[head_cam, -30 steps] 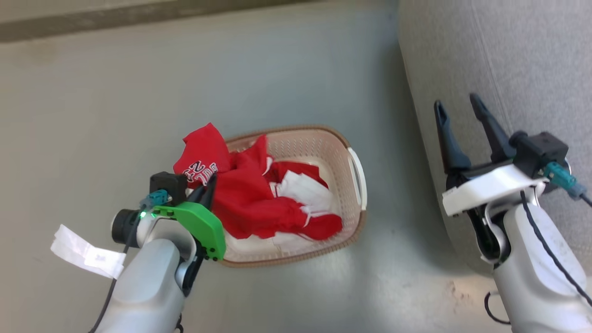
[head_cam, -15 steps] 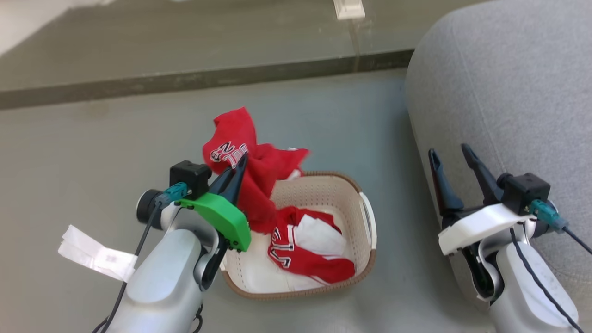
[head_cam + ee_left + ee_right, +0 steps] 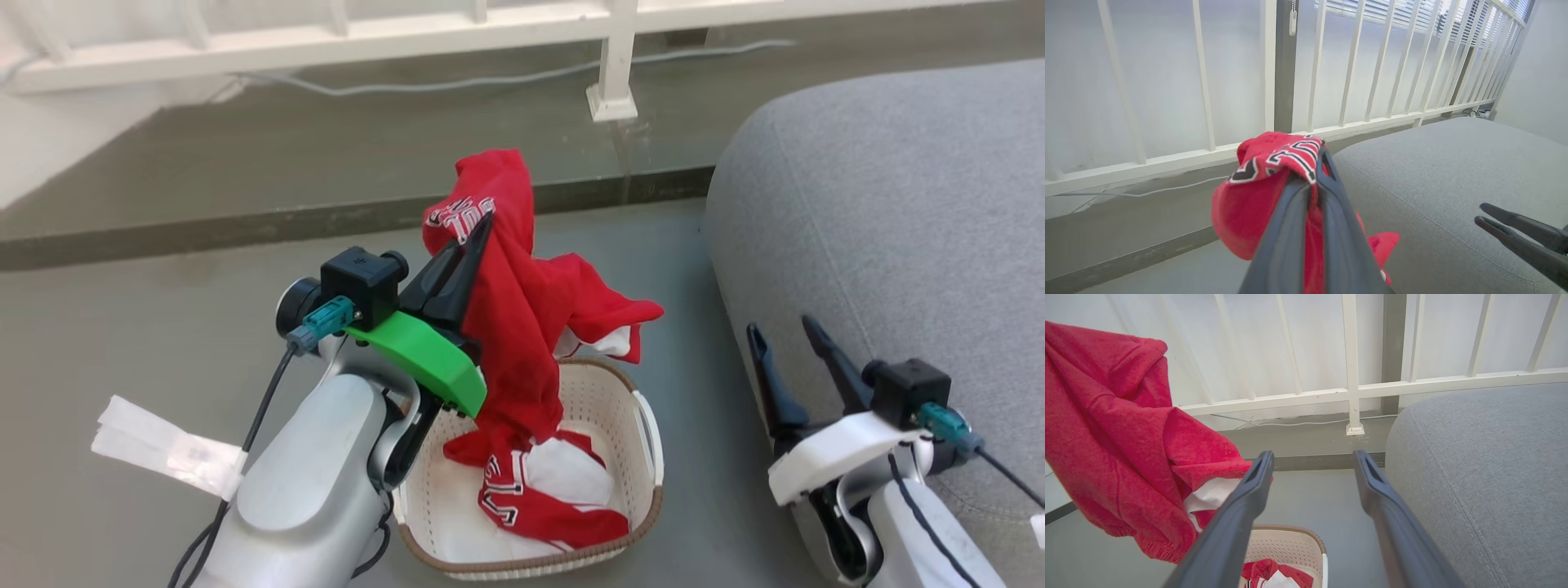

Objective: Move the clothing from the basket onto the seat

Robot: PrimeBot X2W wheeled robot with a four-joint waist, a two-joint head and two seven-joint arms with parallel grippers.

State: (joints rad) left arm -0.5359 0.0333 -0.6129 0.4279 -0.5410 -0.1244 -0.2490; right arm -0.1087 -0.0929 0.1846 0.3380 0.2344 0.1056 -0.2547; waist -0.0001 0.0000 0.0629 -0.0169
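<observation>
a red jersey [image 3: 522,327] is pinched in the pressed-together left hand [image 3: 483,224] and hangs with its long axis vertical, its lower end in the air above the basket [image 3: 649,441] on the floor [image 3: 163,343], where a second jersey [image 3: 539,506] lies. the seat [image 3: 898,204] lies to the held jersey's right, just beyond the basket; the right hand [image 3: 780,325], spread and empty, is held beside the seat's left edge. a rightward carry is judged needed.

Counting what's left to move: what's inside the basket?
A crumpled jersey lies in the basket, and the lifted jersey, pinched by the left gripper, hangs clear above it. Anything beneath the crumpled cloth is covered.
</observation>
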